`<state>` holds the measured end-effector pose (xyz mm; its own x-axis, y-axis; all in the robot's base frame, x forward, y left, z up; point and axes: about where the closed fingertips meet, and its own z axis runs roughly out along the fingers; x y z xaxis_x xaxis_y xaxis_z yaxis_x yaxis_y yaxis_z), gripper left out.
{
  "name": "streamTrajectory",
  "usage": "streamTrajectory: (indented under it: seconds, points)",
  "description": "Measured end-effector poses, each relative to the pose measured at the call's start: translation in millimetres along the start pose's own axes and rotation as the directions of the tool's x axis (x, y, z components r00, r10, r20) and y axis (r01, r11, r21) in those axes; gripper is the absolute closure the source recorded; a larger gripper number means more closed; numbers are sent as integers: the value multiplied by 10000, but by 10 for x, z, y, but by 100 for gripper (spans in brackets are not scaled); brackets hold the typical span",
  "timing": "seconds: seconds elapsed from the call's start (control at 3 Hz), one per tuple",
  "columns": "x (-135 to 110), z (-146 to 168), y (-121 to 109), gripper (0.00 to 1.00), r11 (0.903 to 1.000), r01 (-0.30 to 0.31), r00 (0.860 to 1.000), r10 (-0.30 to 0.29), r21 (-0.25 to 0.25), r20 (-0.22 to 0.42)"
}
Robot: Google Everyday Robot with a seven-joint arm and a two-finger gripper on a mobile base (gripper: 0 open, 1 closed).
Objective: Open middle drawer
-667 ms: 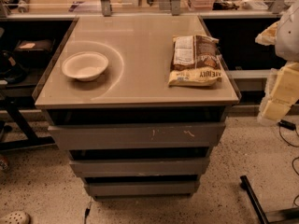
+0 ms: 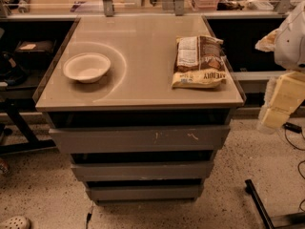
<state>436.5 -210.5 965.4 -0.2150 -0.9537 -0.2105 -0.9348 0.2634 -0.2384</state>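
A grey cabinet with three stacked drawers stands in the middle. The middle drawer (image 2: 142,170) has a plain grey front and sits closed, below the top drawer (image 2: 138,138) with pale scratch marks and above the narrower bottom drawer (image 2: 144,192). My gripper (image 2: 279,106) hangs at the right edge of the view, pale and blurred, beside the cabinet's right side and apart from the drawers.
On the cabinet top (image 2: 143,80) sit a white bowl (image 2: 86,67) at the left and a snack bag (image 2: 199,61) at the right. Dark shelving runs behind. A black leg (image 2: 259,204) lies on the floor at the lower right.
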Motion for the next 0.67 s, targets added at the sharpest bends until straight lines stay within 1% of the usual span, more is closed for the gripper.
streamTrajectory:
  seconds: [0.33, 0.67]
  points:
    - [-111, 353, 57, 0, 9993, 51, 9994, -38, -380, 345]
    - [-237, 879, 164, 0, 9948, 293, 9976, -230, -976, 650]
